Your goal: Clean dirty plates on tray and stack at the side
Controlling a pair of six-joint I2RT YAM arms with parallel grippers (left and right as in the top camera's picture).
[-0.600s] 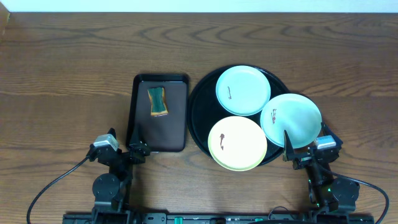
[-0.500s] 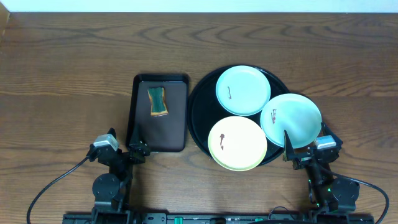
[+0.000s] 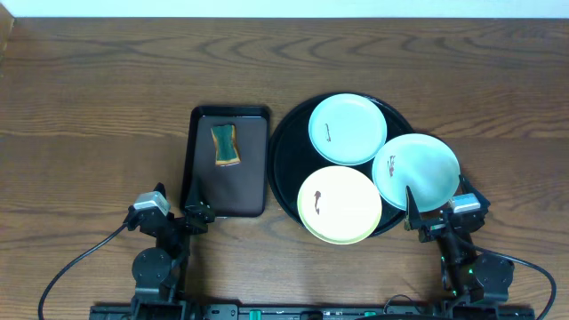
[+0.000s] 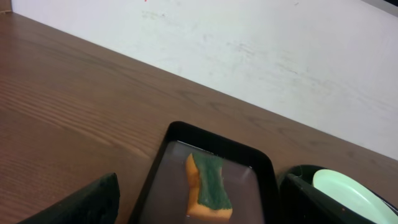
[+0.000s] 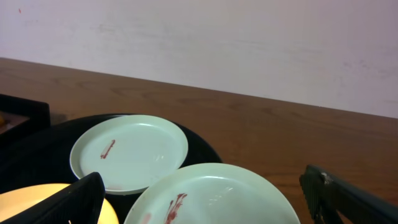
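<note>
Black glossy tray (image 3: 286,160) at centre right bears three smeared plates (image 3: 348,129), while left gripper (image 3: 176,212) and right gripper (image 3: 437,212), along the lower edge, hold fingers wide apart, empty

The overhead camera looks straight down on the tabletop (image 3: 89,89) from well above, taking in the brown tray (image 3: 249,178) and the black tray (image 3: 283,160) side by side. The left wrist camera sits low and close to the tabletop, facing the far wall (image 4: 249,37) across the brown tray, with the black tray's rim entering at its right edge. The right wrist camera, equally low, faces the same wall across the black tray and its plates (image 5: 129,152), and this tray is the area all three views share.
</note>
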